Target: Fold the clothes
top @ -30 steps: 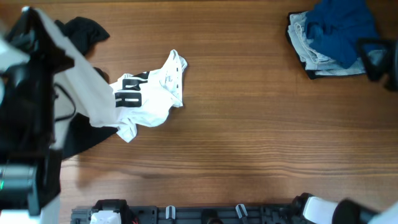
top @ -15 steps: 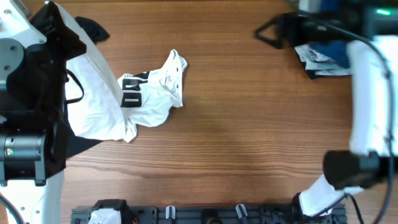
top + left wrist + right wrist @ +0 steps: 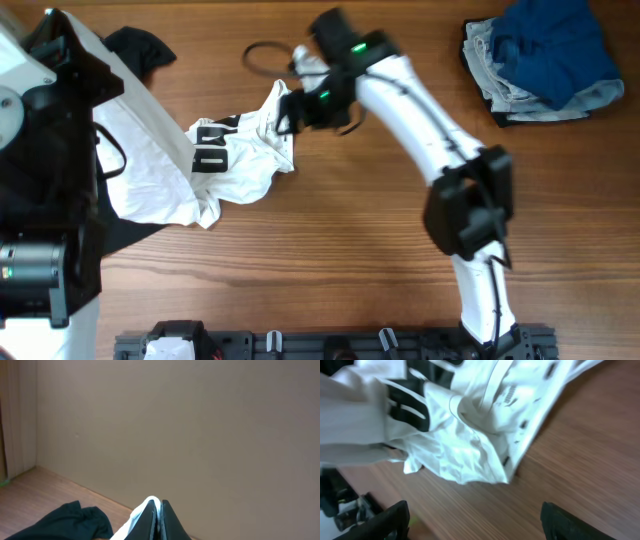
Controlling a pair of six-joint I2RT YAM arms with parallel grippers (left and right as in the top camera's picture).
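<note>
White shirt (image 3: 250, 165), black block lettering (image 3: 210, 150), illegible

left arm (image 3: 50, 200) and right arm (image 3: 410, 100) show white shells, black joints (small green lights).

I count one white jersey (image 3: 240, 150) centre-left, one black garment (image 3: 140, 48) far left, one folded stack (image 3: 535, 60) far right.

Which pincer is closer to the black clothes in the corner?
Right. The left pincer, shut on the white shirt, hangs high above the table. The right pincer is open over the shirt's other end, nearer to the black clothes.
</note>
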